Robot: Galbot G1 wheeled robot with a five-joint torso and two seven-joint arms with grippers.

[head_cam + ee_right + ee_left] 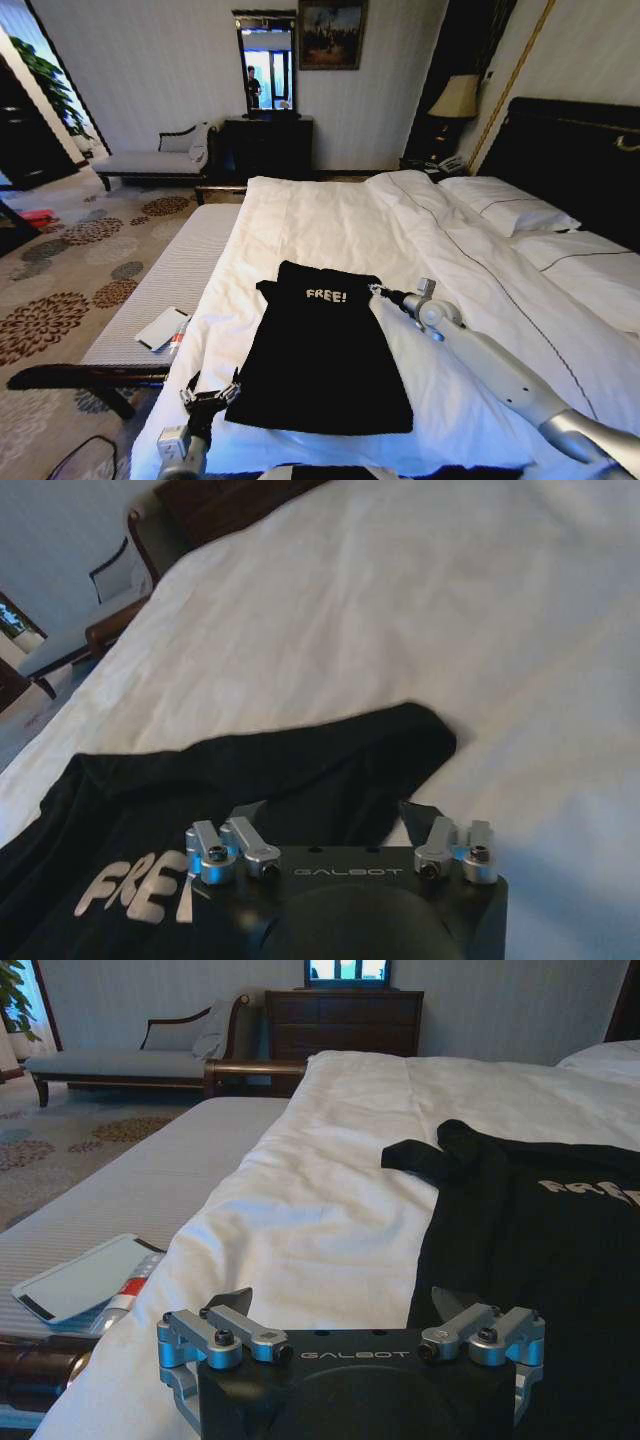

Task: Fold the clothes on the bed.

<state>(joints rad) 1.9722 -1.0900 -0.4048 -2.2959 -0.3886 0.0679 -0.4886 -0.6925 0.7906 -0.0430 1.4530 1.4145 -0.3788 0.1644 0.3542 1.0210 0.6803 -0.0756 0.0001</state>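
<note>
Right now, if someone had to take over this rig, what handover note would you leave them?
Left tool: open, at the near left corner of the black garment, holding nothing.
Right tool: open, at the garment's far right edge beside the "FREE!" lettering, holding nothing.
Garment: lies spread flat on the white duvet of the bed, lettering end away from the robot.
Done: both tools placed at the garment's edges.
Left: grasp the fabric and make every fold; none made yet.

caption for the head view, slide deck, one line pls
Black "FREE!" garment lies flat on the white bed; left gripper open at its near corner, right gripper open at its far corner.
</note>
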